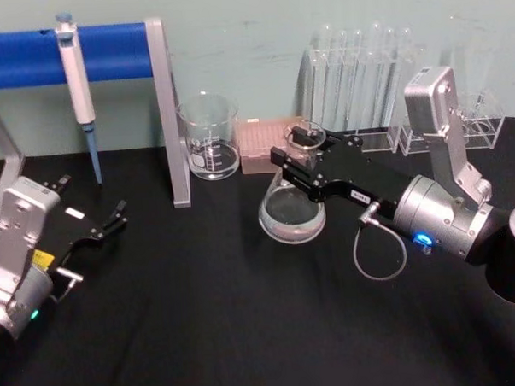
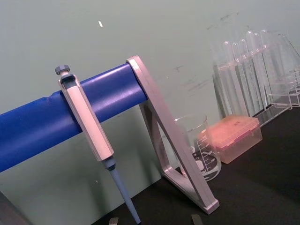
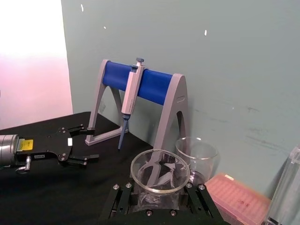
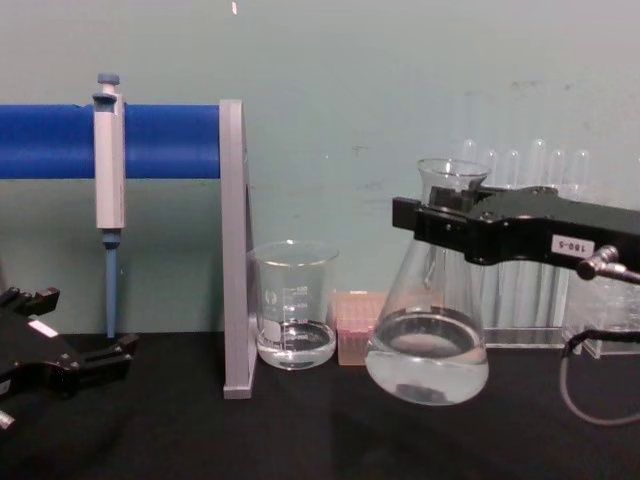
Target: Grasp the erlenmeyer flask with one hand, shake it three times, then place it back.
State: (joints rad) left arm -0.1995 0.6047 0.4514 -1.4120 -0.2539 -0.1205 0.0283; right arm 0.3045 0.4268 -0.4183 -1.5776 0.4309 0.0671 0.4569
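Black cloth covers the desk (image 1: 246, 330). At left, our left pincer (image 1: 122, 213) rests spread and idle. Right of the beaker (image 1: 209, 137), our right pincer (image 4: 437, 222) pinches the erlenmeyer flask (image 4: 428, 350) by its neck, seemingly just off the desk. We should shake gently, keeping the grip firm and clear of the beaker.

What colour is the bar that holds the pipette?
The bar is bright blue, clearest in the chest view.

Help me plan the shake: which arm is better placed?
Right. The right gripper is shut on the neck of the clear glass conical erlenmeyer flask; the left gripper rests far off, jaws open.
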